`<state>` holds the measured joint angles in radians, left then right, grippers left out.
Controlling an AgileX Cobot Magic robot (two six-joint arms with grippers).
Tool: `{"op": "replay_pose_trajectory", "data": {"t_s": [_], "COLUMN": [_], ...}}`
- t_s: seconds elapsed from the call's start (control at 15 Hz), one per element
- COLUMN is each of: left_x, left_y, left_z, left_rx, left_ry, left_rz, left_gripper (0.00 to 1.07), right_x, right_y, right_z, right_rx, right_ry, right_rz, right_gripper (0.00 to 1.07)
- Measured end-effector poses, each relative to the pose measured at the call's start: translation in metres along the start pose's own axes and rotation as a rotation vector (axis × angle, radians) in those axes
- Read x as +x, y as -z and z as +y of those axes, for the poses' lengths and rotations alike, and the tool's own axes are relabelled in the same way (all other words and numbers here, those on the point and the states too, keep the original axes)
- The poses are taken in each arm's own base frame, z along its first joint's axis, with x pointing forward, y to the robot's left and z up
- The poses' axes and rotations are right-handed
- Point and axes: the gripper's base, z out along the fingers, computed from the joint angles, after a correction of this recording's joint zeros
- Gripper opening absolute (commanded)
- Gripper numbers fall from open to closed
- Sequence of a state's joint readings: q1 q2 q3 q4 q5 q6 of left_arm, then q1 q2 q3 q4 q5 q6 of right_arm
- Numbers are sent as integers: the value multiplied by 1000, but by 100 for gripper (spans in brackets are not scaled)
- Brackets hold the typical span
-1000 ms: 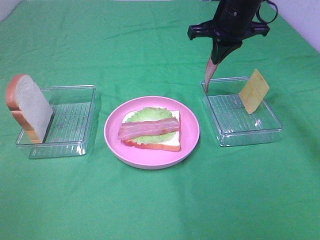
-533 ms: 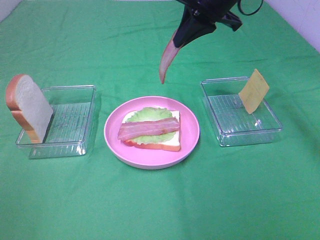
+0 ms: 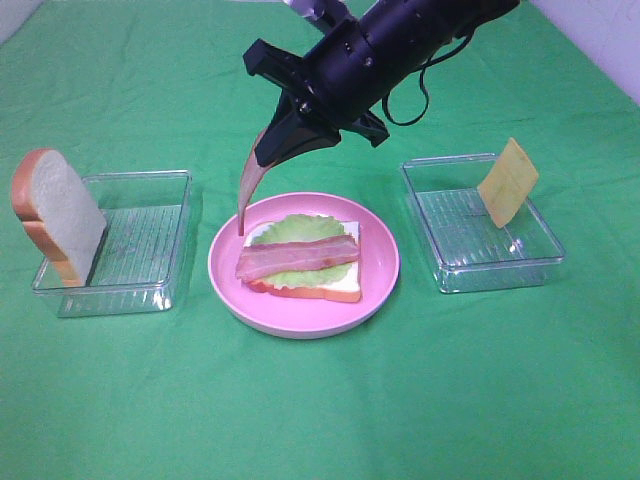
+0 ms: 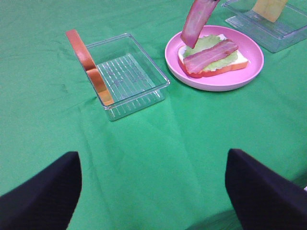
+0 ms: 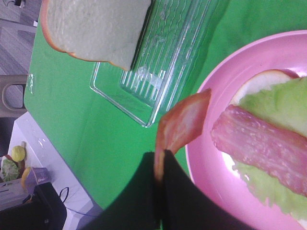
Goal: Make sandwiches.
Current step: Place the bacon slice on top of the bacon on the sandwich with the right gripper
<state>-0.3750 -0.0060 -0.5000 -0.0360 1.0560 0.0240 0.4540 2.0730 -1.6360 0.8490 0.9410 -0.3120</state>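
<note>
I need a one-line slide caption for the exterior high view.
Right gripper dangles a second bacon strip over the half-built sandwich on the pink plate.

My right arm (image 3: 400, 45) is matte black all over, a thick rounded tube across the upper middle of the high view. A thin black cable (image 3: 403, 124) loops beneath it, and a pale silvery part (image 3: 315, 10) shows at the top edge. My right gripper (image 3: 272, 148) has a flat black crossbar (image 3: 262, 58) and narrow, tapering black fingers (image 5: 144, 191).
</note>
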Motion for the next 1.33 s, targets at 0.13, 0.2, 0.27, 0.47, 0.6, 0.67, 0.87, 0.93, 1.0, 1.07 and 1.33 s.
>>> {"op": "replay_pose_trajectory", "data": {"t_s": [0.13,0.2,0.27,0.47,0.6,0.67,0.87,0.93,1.0,1.07,1.33], "left_x": [0,0,0,0,0,0,0,0,0,0,0], "left_y": [0,0,0,0,0,0,0,0,0,0,0], "left_z": [0,0,0,0,0,0,0,0,0,0,0], "left_rx": [0,0,0,0,0,0,0,0,0,0,0], "left_ry": [0,0,0,0,0,0,0,0,0,0,0], "left_rz": [0,0,0,0,0,0,0,0,0,0,0], "left_gripper": [78,78,78,78,78,78,78,78,78,78,78], "right_x": [1,1,2,3,3,3,2,1,-1,-2,-1], "right_y": [-16,-18,-22,-24,-24,-24,-24,-24,-25,-26,-47], "right_z": [2,2,1,-7,-12,-14,-14,-10,-6,-2,-21], "right_rx": [-31,-34,-29,46,97,121,115,72,28,-22,-4], "right_ry": [-20,-25,-23,11,18,15,-17,-22,-16,-17,-50], "right_rz": [9,12,19,35,32,32,20,7,-7,-22,4], "right_gripper": [0,0,0,0,0,0,0,0,0,0,0]}}
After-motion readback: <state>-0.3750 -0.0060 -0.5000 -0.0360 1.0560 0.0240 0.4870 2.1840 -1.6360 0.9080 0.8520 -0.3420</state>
